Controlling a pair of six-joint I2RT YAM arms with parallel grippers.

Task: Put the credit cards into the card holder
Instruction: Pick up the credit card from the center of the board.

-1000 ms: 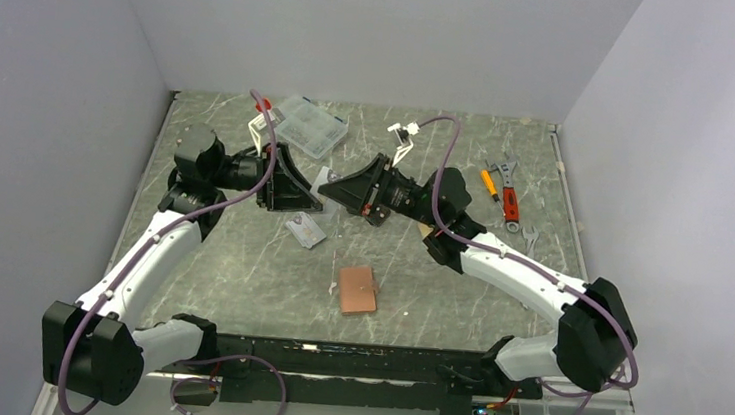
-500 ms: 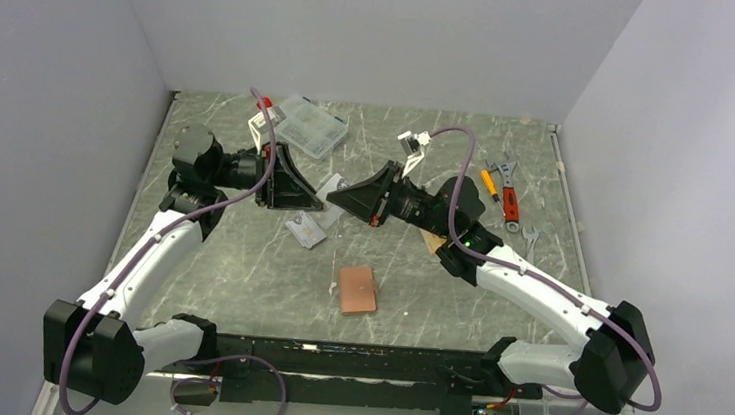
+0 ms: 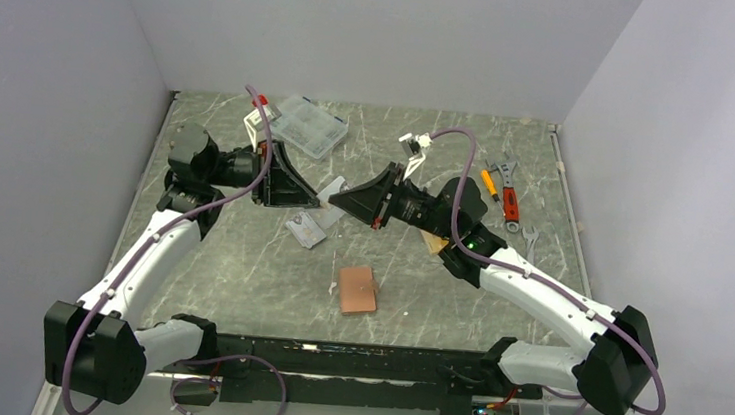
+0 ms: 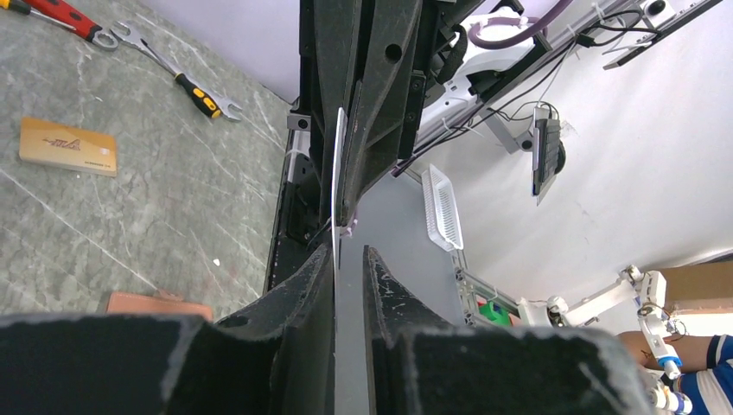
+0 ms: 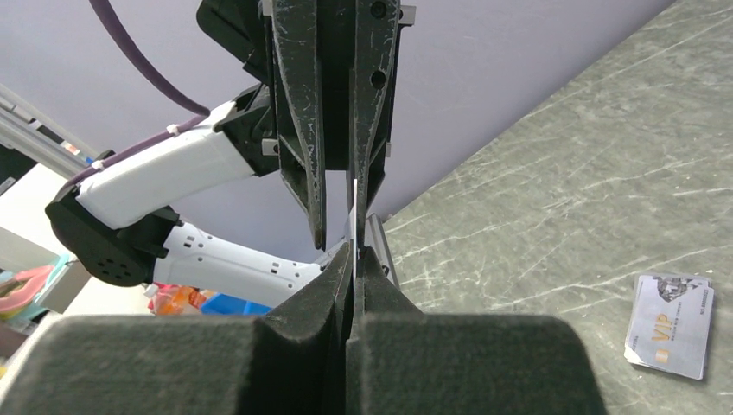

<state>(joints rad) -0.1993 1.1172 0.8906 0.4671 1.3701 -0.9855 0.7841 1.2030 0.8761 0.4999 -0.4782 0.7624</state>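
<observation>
A pale silver-grey credit card hangs in the air between my two grippers, edge-on in both wrist views. My right gripper is shut on one end of it. My left gripper faces it with jaws a little apart; the card's other end lies against one finger. A second silver card lies flat on the table below them. An orange-gold card lies under the right arm. The pinkish-brown card holder lies closed nearer the bases.
A clear plastic compartment box stands at the back left. A red wrench and a yellow-handled screwdriver lie at the back right, with a small wrench nearer. Grey walls enclose the marbled table on three sides.
The right gripper has shut on the card, and the left jaws have narrowed around its other end. The right arm's elbow has swung out to the right.
</observation>
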